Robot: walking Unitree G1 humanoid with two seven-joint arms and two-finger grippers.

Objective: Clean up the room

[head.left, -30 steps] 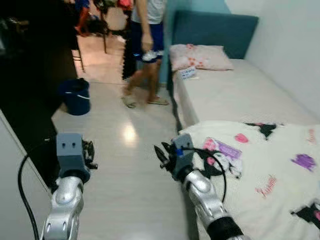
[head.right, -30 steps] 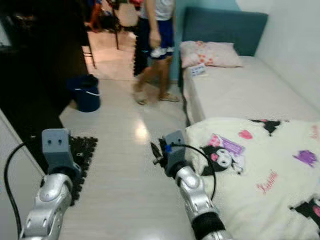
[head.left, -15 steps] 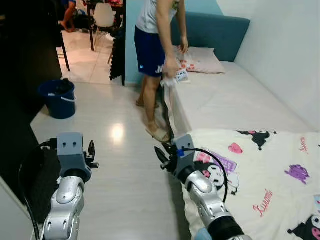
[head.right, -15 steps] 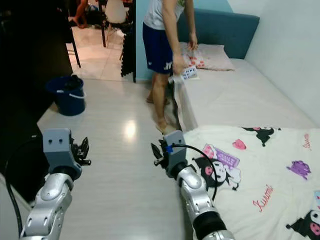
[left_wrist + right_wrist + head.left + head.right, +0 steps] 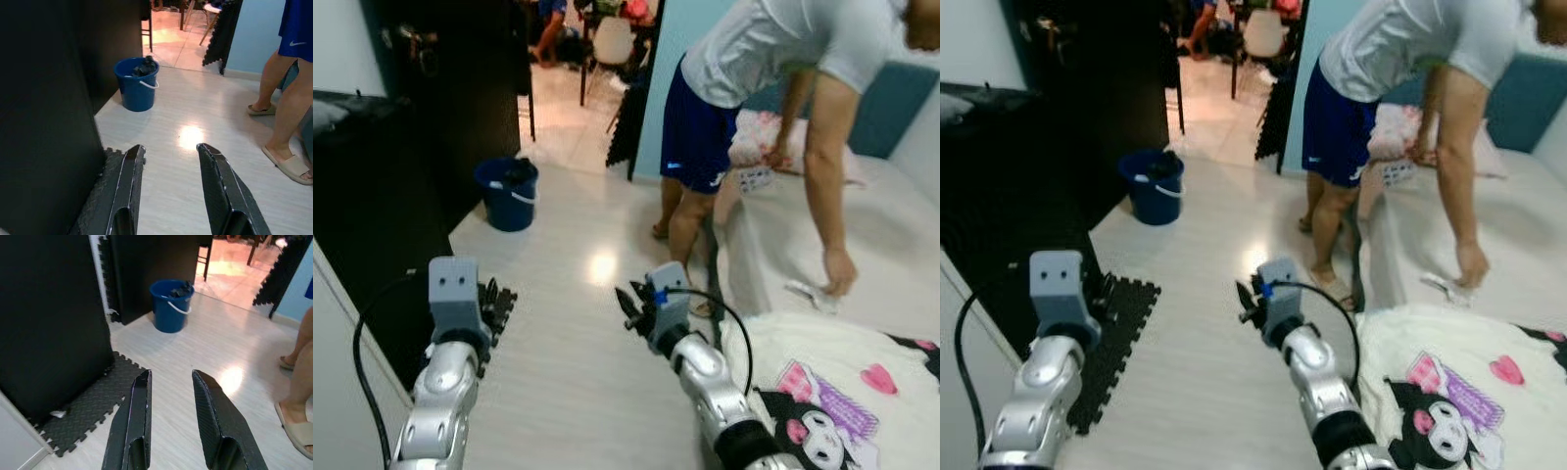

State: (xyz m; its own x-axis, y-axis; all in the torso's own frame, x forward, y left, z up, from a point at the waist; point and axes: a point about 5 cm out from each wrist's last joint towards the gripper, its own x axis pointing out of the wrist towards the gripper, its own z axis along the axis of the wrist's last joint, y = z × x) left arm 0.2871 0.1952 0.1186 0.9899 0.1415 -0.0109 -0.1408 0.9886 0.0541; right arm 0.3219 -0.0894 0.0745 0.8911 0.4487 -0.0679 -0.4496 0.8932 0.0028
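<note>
- Bedroom with a pale, glossy wood-look floor [image 5: 578, 323], a dark wardrobe-type wall along the robot's left, and a doorway at the back that opens onto a tiled area with chair legs.
- Blue bucket [image 5: 507, 193] sits on the floor near the dark wall, just before the doorway, with something dark stuffed in the top. White handle hangs down its front.
- Black foam puzzle mat [image 5: 1116, 343] lies on the floor against the dark wall, right under the left arm.
- On the right there's a bed [image 5: 891, 245] with a teal headboard and a pink-patterned pillow [image 5: 754, 142] at the far end. Closer in, a cream blanket [image 5: 822, 392] with cartoon prints is spread over it.
- Person in a grey tee and blue shorts [image 5: 700, 137], wearing sandals, stands beside the bed, bent over it. One hand [image 5: 839, 271] is down on the mattress at a small white thing, the other is up by the pillow.
- Left gripper [image 5: 171, 171] is raised over the floor next to the mat, fingers parted with nothing between them.
- Right gripper [image 5: 168, 401] hangs in the air over the floor just off the bed corner, its two fingers [image 5: 137, 421] spread apart and empty too.
- Both grippers are well apart from the bucket and the person.
</note>
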